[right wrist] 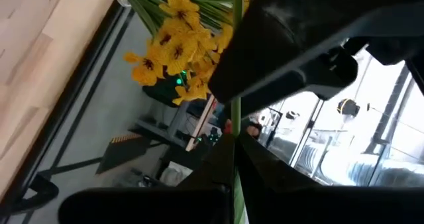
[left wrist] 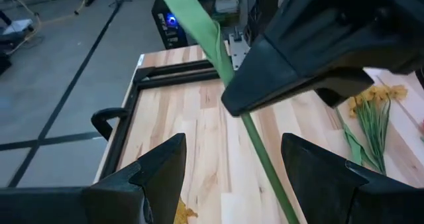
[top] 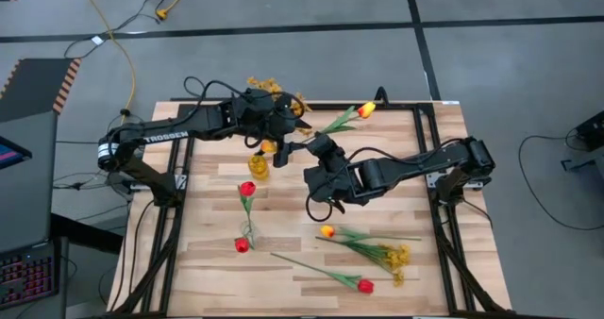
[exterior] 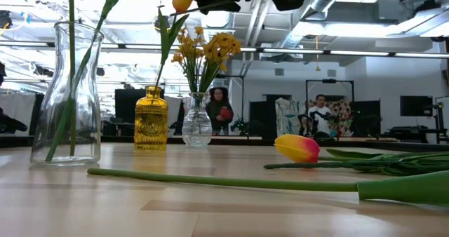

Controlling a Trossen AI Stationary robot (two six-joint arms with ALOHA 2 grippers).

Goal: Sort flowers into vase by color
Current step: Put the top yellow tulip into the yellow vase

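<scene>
1. Two red tulips (top: 246,190) stand in a tall clear vase left of the table's (top: 217,262) middle, one nearer the front edge than the other.
2. The left gripper (left wrist: 232,144) hangs over the far middle of the table. Its fingers (left wrist: 156,174) are spread wide, with a green stem (left wrist: 262,154) running between them, and they grasp nothing.
3. An amber vase (top: 259,166) stands just below it, and a clear vase (exterior: 196,123) of mustard sprays (exterior: 203,49) stands nearer the far edge.
4. The right gripper (right wrist: 235,144) is clamped on that stem and holds a yellow-orange tulip (exterior: 183,1) with its head toward the far edge.
5. Toward the front right lie another yellow-orange tulip (top: 327,231), a mustard spray (top: 397,257) and a red tulip (top: 365,285).
6. A yellow-orange tulip stands in the amber vase.
</scene>
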